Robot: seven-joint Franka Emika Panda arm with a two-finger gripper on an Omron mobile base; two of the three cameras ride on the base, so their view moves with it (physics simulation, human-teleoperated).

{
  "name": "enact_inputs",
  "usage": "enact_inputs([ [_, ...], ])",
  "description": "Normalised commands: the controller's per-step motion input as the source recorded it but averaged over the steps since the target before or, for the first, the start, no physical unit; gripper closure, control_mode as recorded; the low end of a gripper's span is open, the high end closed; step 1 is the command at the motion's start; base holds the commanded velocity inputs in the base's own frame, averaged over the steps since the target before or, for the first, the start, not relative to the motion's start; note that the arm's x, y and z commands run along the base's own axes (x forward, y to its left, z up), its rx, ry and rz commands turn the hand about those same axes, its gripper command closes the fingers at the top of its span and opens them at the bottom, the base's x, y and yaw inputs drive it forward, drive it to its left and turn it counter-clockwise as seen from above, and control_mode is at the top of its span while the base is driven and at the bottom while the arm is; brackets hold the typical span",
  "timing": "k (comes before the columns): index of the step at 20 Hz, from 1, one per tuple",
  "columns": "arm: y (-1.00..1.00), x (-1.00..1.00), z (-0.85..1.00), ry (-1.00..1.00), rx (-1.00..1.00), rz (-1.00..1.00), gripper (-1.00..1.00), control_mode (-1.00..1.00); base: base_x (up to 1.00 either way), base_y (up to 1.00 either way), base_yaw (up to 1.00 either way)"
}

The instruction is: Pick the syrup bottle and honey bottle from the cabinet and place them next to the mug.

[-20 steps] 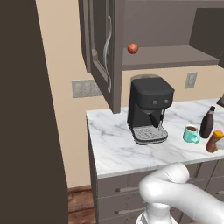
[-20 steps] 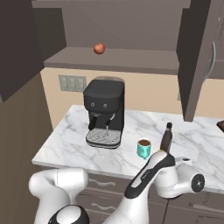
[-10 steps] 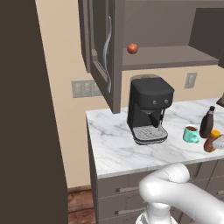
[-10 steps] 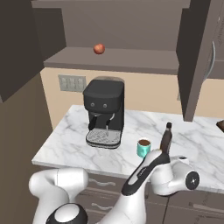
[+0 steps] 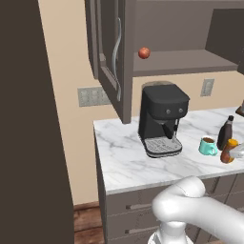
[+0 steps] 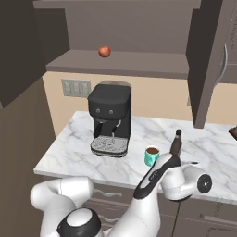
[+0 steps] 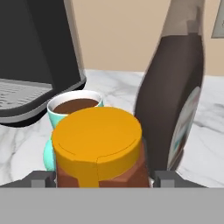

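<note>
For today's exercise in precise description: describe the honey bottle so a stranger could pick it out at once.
Find the coffee machine on the marble counter. To its right stands a teal mug, then a tall dark syrup bottle. The honey bottle is the short amber one with an orange-yellow cap.

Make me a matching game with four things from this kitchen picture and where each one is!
Things:
1. red ball
2. mug
3. syrup bottle
4. honey bottle

Places:
A. between the gripper's two finger tips
B. on the open cabinet shelf
C. standing tall on the counter, behind the orange-capped bottle
D. on the counter right of the coffee machine, teal with brown inside

Right pairs: 1-B, 2-D, 3-C, 4-A
</note>
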Motion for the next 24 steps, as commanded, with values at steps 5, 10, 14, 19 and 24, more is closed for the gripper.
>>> enact_inputs([
  [5, 0.03, 0.20, -0.23, 0.00, 0.00, 0.00, 1.00, -1.00, 0.00, 0.00, 0.00],
  [10, 0.00, 0.03, -0.11, 0.00, 0.00, 0.00, 1.00, -1.00, 0.00, 0.00, 0.00],
  [14, 0.00, 0.00, 0.00, 0.00, 0.00, 0.00, -1.00, -1.00, 0.00, 0.00, 0.00],
  [19, 0.00, 0.00, 0.00, 0.00, 0.00, 0.00, -1.00, -1.00, 0.00, 0.00, 0.00],
  [24, 0.00, 0.00, 0.00, 0.00, 0.00, 0.00, -1.00, -1.00, 0.00, 0.00, 0.00],
])
